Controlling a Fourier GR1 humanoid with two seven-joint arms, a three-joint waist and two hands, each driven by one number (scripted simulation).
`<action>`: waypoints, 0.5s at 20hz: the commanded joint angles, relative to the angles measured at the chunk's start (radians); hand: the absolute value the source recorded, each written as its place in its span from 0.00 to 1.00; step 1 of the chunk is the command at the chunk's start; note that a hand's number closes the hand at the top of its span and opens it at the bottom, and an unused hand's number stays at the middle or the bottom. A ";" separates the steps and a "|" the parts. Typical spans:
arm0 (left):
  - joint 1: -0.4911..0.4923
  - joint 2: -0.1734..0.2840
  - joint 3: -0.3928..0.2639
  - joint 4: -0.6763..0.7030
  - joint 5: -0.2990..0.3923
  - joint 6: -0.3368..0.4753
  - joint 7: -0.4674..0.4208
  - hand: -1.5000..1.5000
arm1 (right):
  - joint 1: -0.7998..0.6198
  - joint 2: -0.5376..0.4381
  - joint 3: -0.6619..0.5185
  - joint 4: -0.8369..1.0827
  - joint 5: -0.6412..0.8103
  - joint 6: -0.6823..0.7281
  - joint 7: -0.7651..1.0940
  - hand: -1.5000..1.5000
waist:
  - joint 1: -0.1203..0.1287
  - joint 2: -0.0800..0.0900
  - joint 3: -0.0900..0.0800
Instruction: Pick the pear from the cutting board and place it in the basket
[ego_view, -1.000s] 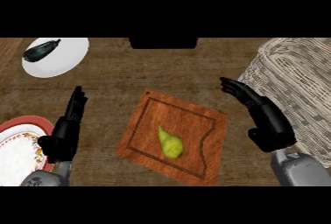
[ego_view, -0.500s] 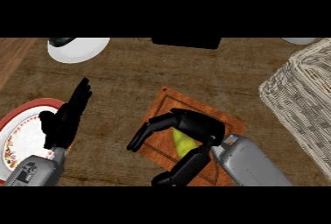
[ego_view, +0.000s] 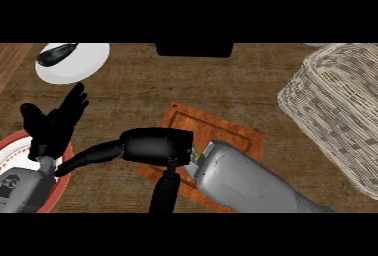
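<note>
Since half a second back: right hand (ego_view: 155, 145) farther left and higher over cutting board (ego_view: 236, 132), now hiding the pear save a yellow-green sliver at the wrist (ego_view: 196, 158). Fingers spread long toward left and near; closed on fruit or not, cannot tell. Palm-down over the board's near-left part, likely for a top grasp. Left hand (ego_view: 55, 122) open, fingers up, resting at left above red-rimmed plate (ego_view: 65, 170). Basket (ego_view: 332, 110) well apart at right.
</note>
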 joint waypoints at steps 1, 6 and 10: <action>0.013 -0.017 -0.002 0.012 0.000 0.000 0.003 0.50 | -0.230 0.002 -0.041 0.035 -0.017 0.067 0.226 0.00 | -0.012 -0.008 -0.002; -0.030 0.015 0.028 0.017 0.014 -0.016 0.036 0.50 | -0.481 -0.149 -0.055 0.120 0.156 0.145 0.300 0.00 | -0.007 -0.008 -0.003; -0.050 0.023 0.037 0.016 0.009 -0.027 0.049 0.50 | -0.613 -0.125 -0.090 0.337 0.176 0.222 0.326 0.00 | 0.004 0.005 -0.002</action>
